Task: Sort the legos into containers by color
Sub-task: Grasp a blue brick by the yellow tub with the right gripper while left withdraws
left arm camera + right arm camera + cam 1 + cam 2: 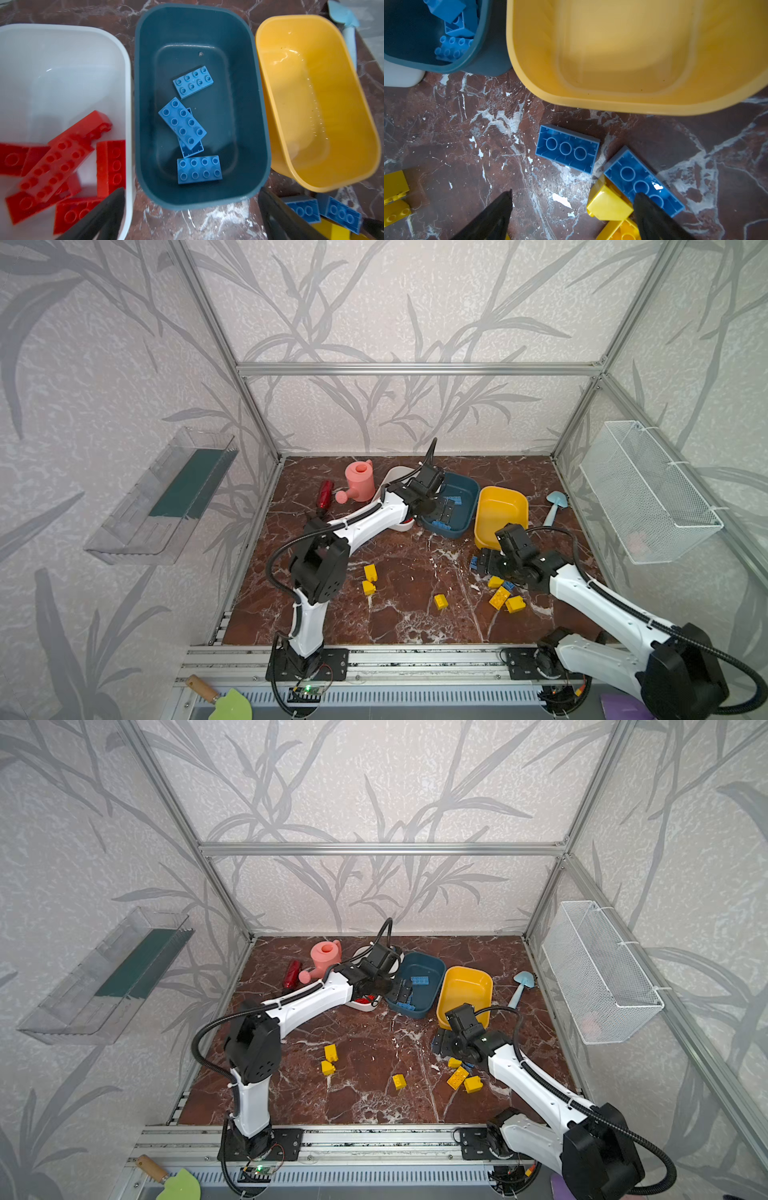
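Three containers stand side by side at the back: a white tub (62, 62) with several red legos (56, 166), a teal tub (239, 104) with several blue legos (182, 122), and a yellow tub (311, 104) with nothing in it. My left gripper (191, 189) hangs open over the teal tub's near rim, holding nothing. My right gripper (574, 191) is open, low over the floor in front of the yellow tub. Two upside-down blue legos (566, 148) and a yellow lego (608, 203) lie by one of its fingers. More yellow legos (440, 600) are scattered on the floor.
A pink watering can (359, 481) and a dark red tool (325, 493) lie left of the white tub. A light blue shovel (555, 506) lies right of the yellow tub. A wire basket (648, 489) and a clear tray (166, 497) hang on the side walls.
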You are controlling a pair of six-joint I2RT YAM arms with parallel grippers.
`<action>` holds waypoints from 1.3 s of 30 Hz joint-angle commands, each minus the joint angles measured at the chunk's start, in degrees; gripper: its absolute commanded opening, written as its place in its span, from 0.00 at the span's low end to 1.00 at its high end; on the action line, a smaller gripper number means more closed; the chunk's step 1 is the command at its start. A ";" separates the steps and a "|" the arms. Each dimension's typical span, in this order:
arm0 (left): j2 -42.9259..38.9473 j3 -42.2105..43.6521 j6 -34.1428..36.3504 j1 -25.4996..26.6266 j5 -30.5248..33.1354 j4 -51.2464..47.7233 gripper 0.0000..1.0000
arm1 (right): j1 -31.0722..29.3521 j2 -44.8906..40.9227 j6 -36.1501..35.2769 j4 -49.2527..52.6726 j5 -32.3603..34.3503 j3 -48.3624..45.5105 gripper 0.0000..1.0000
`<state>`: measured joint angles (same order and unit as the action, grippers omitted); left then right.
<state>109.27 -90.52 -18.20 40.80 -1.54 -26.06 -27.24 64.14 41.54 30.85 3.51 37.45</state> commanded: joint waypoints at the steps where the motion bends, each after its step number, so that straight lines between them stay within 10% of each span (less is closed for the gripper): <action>1: -7.60 7.46 -4.93 0.97 2.50 4.63 0.99 | -0.93 2.50 2.44 -0.27 2.87 2.34 0.92; 12: -24.76 28.76 -12.37 3.32 7.52 9.73 0.99 | -2.58 10.75 4.52 -4.15 4.68 3.37 0.91; 39: -30.08 31.97 -11.80 3.77 8.92 8.78 0.98 | -4.94 11.87 1.88 -0.69 6.81 7.86 0.84</action>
<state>80.31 -59.07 -29.17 44.36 6.15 -17.50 -31.68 75.70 43.66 28.80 10.44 44.34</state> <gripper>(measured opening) 0.982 0.843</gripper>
